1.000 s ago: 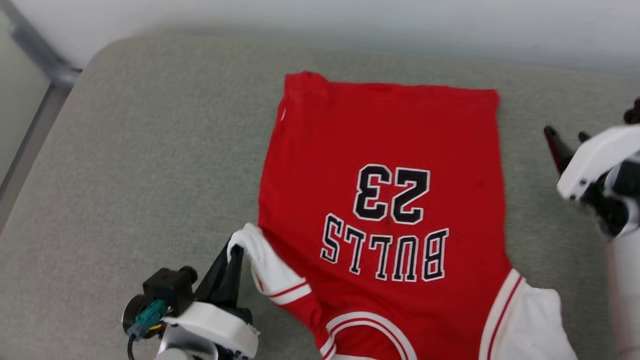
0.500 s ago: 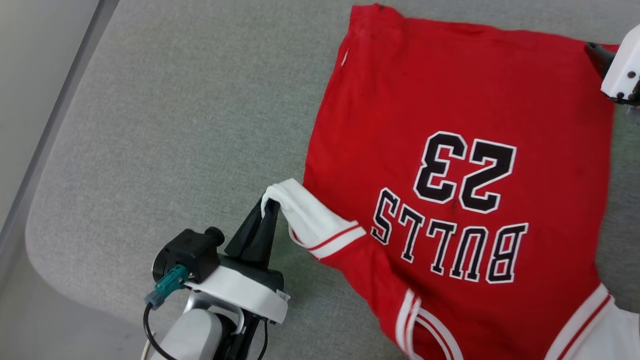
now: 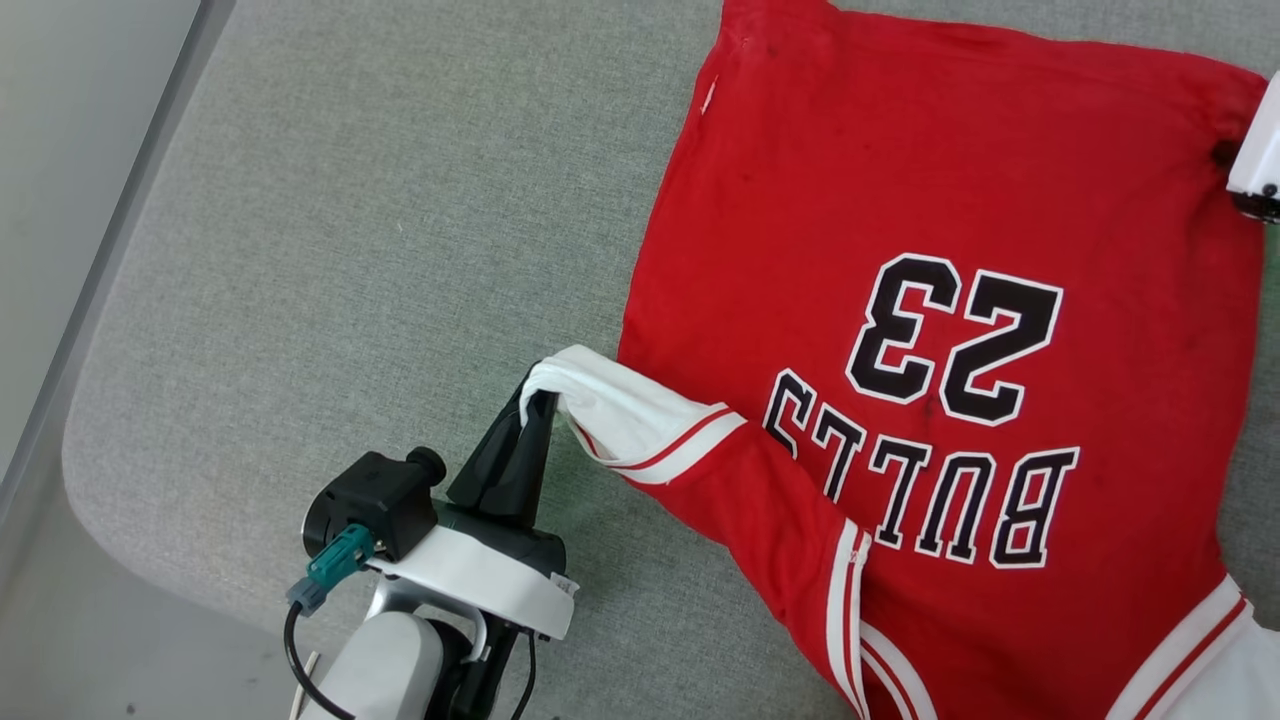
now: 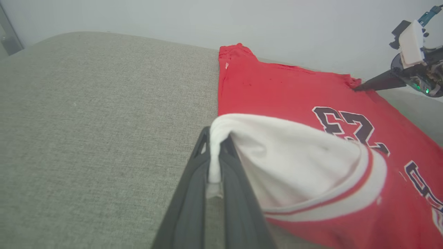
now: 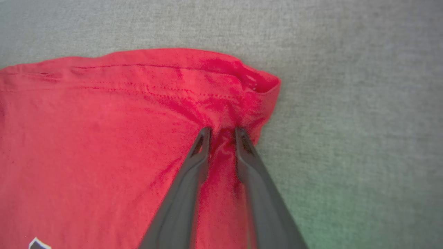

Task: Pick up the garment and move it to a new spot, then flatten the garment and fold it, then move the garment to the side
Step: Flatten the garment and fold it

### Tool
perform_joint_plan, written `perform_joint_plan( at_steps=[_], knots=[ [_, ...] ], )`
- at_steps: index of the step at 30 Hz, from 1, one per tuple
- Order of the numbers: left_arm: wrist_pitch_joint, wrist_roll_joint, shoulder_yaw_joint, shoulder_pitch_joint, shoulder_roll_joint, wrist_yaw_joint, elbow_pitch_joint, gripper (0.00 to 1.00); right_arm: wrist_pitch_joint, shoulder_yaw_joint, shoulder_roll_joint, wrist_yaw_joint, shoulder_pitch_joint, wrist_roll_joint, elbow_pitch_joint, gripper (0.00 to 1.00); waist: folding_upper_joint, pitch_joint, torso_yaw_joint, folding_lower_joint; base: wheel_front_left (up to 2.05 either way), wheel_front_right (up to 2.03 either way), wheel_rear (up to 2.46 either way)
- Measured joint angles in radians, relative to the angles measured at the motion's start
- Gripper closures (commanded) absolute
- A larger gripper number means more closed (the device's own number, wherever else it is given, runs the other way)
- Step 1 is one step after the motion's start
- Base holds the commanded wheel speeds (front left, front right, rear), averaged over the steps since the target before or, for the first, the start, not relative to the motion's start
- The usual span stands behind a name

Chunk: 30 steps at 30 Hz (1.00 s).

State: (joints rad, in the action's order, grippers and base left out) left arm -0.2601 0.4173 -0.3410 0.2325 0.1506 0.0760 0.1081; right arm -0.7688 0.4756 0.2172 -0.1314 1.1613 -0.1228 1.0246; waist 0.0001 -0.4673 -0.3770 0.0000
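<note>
The garment [image 3: 930, 200], a red jersey, lies flat on the grey cushion with its black "23" and "BULLS" upside down to me. My left gripper [image 3: 537, 398] is shut on the edge of its white sleeve [image 3: 625, 420], which is lifted a little and pulled out to the left. The left wrist view shows the sleeve [image 4: 294, 159] pinched between the fingers [image 4: 193, 193]. My right gripper [image 3: 1222, 155] is at the far right hem corner. In the right wrist view, red cloth [image 5: 104, 138] bunches between its fingertips [image 5: 221, 133].
The grey cushion [image 3: 350, 250] has wide bare room left of the jersey. Its rounded front-left corner [image 3: 95, 490] drops to a pale floor [image 3: 60, 150]. A pale wall [image 4: 242, 20] stands behind the cushion.
The head camera swung down and left, shifting the whole picture. My right gripper came from off the jersey onto its far right hem corner and pinched it. The left gripper kept hold of the sleeve.
</note>
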Motion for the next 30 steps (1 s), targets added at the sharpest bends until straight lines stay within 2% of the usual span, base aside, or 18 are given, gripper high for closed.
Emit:
perform_joint_plan(
  at_steps=[6, 11, 15, 19, 24, 27, 30],
  knots=[
    [0.000, -0.008, 0.018, -0.031, 0.006, 0.003, 0.017, 1.00, 0.035, -0.031, -0.005, 0.000, 0.000, -0.024, -0.009, 1.00, -0.0001, 0.044, 0.021, 0.0000, 0.00, 0.00, 0.00],
    [0.000, -0.006, 0.033, -0.057, 0.020, 0.000, 0.040, 1.00, 0.083, -0.119, 0.036, 0.000, -0.017, 0.055, -0.049, 1.00, 0.0000, 0.096, 0.052, 0.0000, 0.00, 0.00, 0.00],
    [0.000, 0.001, 0.048, -0.082, 0.025, -0.021, 0.048, 1.00, 0.096, -0.190, 0.076, 0.000, -0.117, 0.160, -0.114, 1.00, 0.0000, 0.133, 0.098, 0.0000, 0.00, 0.00, 0.00],
    [0.005, 0.008, 0.063, -0.108, 0.043, -0.034, 0.054, 1.00, 0.095, -0.237, 0.095, 0.000, -0.263, 0.295, -0.247, 1.00, 0.0000, 0.165, 0.158, 0.0000, 0.00, 0.00, 0.00],
    [0.022, 0.018, 0.085, -0.135, 0.068, -0.053, 0.060, 1.00, 0.086, -0.243, 0.098, 0.000, -0.544, 0.448, -0.500, 1.00, 0.0000, 0.204, 0.247, 0.0000, 0.00, 0.00, 0.00],
    [0.031, 0.020, 0.095, -0.147, 0.082, -0.067, 0.064, 1.00, 0.086, -0.209, 0.077, 0.000, -0.724, 0.498, -0.649, 1.00, 0.0000, 0.229, 0.301, 0.0000, 0.00, 0.00, 0.00],
    [0.039, 0.028, 0.104, -0.164, 0.091, -0.075, 0.072, 1.00, 0.086, -0.157, 0.026, 0.000, -0.885, 0.519, -0.786, 1.00, 0.0000, 0.256, 0.350, -0.0001, 0.00, 0.00, 0.00]
  ],
)
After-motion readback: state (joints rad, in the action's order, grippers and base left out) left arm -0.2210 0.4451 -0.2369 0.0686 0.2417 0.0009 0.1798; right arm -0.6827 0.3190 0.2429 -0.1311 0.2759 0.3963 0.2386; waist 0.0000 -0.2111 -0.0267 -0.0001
